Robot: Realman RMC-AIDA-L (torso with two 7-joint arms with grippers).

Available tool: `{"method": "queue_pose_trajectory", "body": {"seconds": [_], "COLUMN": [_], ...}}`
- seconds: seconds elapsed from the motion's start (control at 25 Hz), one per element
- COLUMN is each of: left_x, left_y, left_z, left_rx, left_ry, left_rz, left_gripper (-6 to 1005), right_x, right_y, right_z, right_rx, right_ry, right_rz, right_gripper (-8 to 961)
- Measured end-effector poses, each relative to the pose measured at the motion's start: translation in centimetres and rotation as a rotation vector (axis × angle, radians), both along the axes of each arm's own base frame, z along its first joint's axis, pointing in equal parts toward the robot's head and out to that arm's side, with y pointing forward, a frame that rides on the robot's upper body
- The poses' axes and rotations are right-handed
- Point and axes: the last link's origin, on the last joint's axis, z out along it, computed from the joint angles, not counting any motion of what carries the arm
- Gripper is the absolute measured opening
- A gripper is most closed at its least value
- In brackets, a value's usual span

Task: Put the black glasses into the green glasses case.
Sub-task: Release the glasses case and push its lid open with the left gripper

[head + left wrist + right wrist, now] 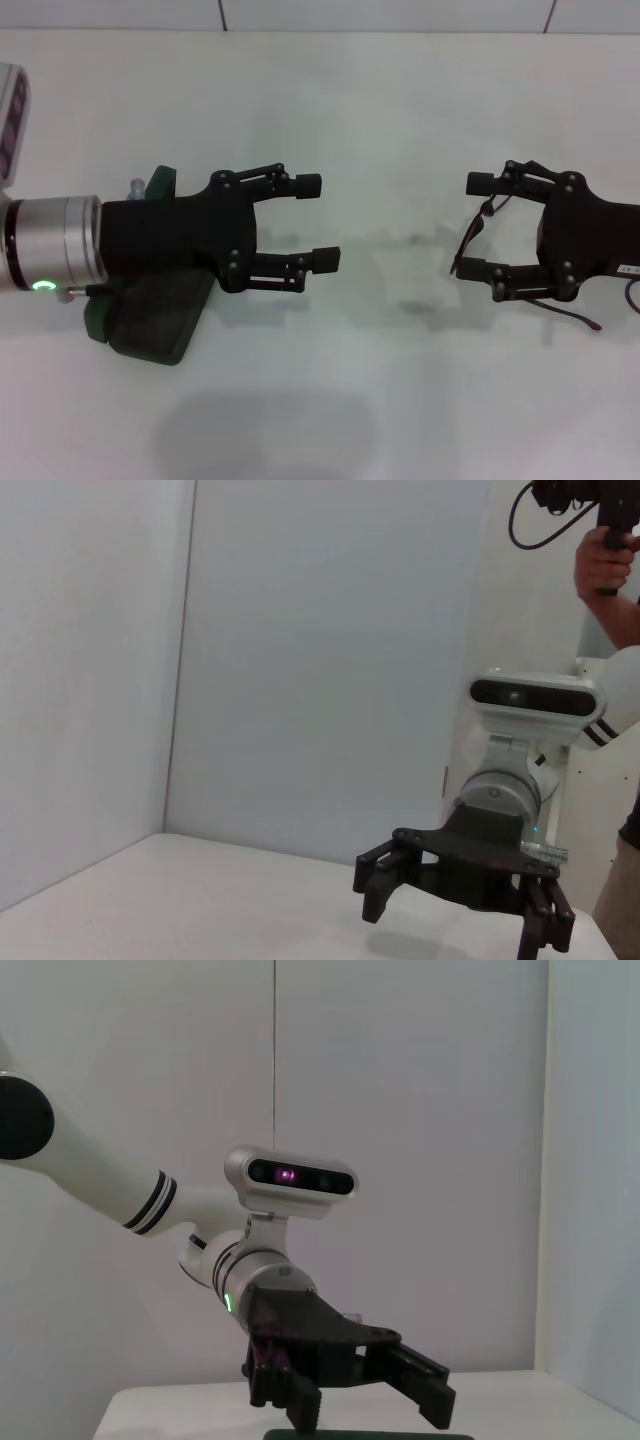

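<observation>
The green glasses case (150,325) lies on the white table at the left, largely covered by my left arm; I cannot tell whether its lid is up. My left gripper (316,222) is open and empty, just right of the case. It also shows in the right wrist view (368,1410), above the case's edge (370,1435). The black glasses (472,236) lie on the table at the right, with one temple arm (570,313) trailing out beneath the gripper body. My right gripper (474,226) is open, its fingertips straddling the glasses' front. It also shows in the left wrist view (455,925).
The white table (390,120) runs back to a tiled wall. My left arm's wrist camera shows at the far left edge. A person's hand (605,565) holding a controller shows behind the robot in the left wrist view.
</observation>
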Motion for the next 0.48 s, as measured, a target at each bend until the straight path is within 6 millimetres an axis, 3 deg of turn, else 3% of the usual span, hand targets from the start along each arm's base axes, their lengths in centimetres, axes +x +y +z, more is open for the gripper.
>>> {"method": "queue_pose_trajectory", "body": {"seconds": [0.48], "left_x": [-0.10], "left_y": [-0.13], "left_z": [0.35], "left_rx": [0.035], "left_ry": [-0.049], "left_rz": [0.029], "left_gripper": [831], "right_x": [0.05], "right_y": [-0.13], "right_z": [-0.14], "right_rx": [0.004], "right_ry": [0.001], "right_rz": [0.003], "right_gripper": [885]}}
